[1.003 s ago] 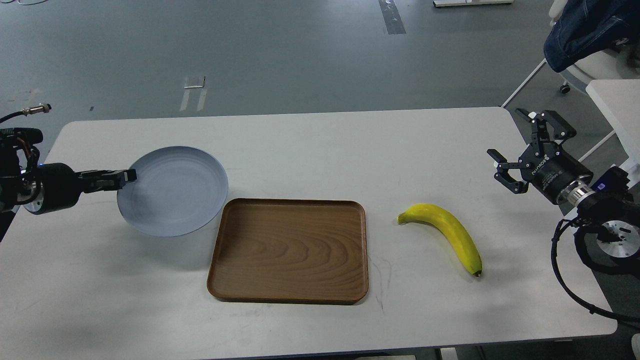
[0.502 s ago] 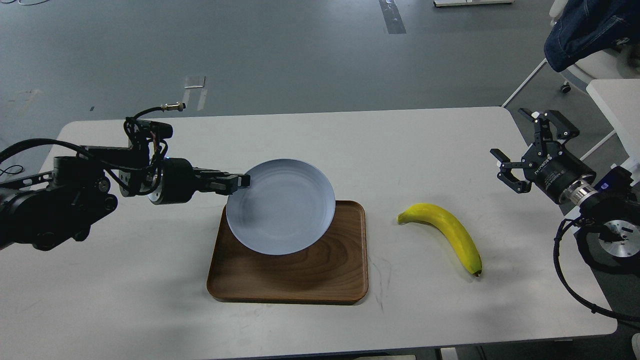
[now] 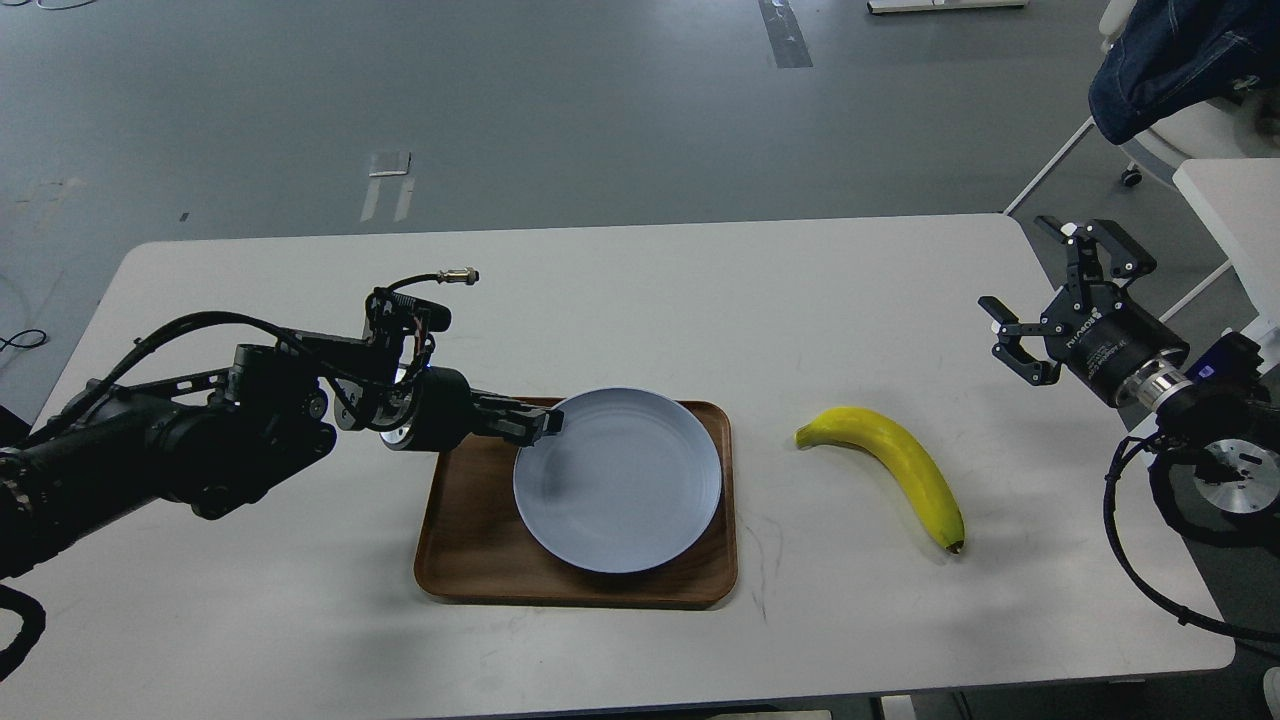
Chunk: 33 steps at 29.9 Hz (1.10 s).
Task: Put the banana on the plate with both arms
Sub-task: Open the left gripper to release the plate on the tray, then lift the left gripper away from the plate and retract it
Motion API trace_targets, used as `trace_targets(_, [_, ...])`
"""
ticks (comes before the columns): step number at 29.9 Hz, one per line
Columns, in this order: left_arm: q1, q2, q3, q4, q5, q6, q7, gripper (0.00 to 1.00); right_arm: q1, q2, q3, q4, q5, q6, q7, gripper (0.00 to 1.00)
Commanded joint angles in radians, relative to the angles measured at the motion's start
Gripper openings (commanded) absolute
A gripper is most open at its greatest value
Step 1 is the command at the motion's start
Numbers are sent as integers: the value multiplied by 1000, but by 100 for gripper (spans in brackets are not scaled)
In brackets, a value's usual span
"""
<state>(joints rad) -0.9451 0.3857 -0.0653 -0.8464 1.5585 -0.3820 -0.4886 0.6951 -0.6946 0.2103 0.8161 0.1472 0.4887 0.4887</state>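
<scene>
The pale blue-grey plate (image 3: 620,480) is over the right part of the brown wooden tray (image 3: 465,540). My left gripper (image 3: 540,425) is shut on the plate's left rim, with the arm reaching in from the left. The yellow banana (image 3: 895,465) lies on the white table to the right of the tray, green stem end toward the tray, dark tip toward me. My right gripper (image 3: 1040,295) is open and empty, held above the table's right edge, to the right of and beyond the banana.
The white table (image 3: 640,300) carries only the tray, plate and banana. A chair with dark blue cloth (image 3: 1170,60) and another white table (image 3: 1230,200) stand at the far right, beyond the right arm's cables (image 3: 1140,560).
My left arm has carried the plate from the left side of the table rightward and down over the tray. The right gripper and the banana have stayed in place.
</scene>
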Motion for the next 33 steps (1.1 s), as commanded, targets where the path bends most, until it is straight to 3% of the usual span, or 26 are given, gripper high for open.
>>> trace_targets(1, [-1, -39, 2, 36, 0, 0, 0, 0, 1, 1, 0, -5, 0, 0, 0, 100])
trace_targets(9, [-4, -108, 2, 119, -2, 5, 0, 0, 3, -5, 0, -3, 0, 0, 0, 100])
trace_targets(16, [-4, -100, 4, 122, 0, 3, 0, 0, 3, -6, 0, -3, 0, 0, 0, 100])
trace_targets(17, [-4, -97, 4, 122, -2, 2, 0, 13, 3, -6, 0, -3, 0, 0, 0, 100])
trace_targets(19, [-8, -93, 4, 121, -2, 0, 0, 27, 3, -6, 0, -3, 0, 0, 0, 100])
trace_targets(20, [-8, -90, 4, 118, -2, -2, 0, 47, 3, -8, 0, -3, 0, 0, 0, 100])
trace_targets(21, [-9, -88, 4, 116, -2, -2, 0, 61, 3, -8, 0, -3, 0, 0, 0, 100])
trace_targets(22, [-9, -85, 4, 110, -2, -3, 0, 86, 3, -8, 0, -3, 0, 0, 0, 100])
trace_targets(23, [-11, -79, 4, 109, -5, -8, 0, 96, 3, -10, 0, -3, 0, 0, 0, 100])
trace_targets(28, [-52, -36, -14, 102, -53, -61, 0, 98, 3, -11, -2, -3, 0, 0, 0, 100])
trace_targets(33, [-98, 28, -34, 99, -446, -90, 0, 98, 3, -13, -2, -3, 0, 0, 0, 100])
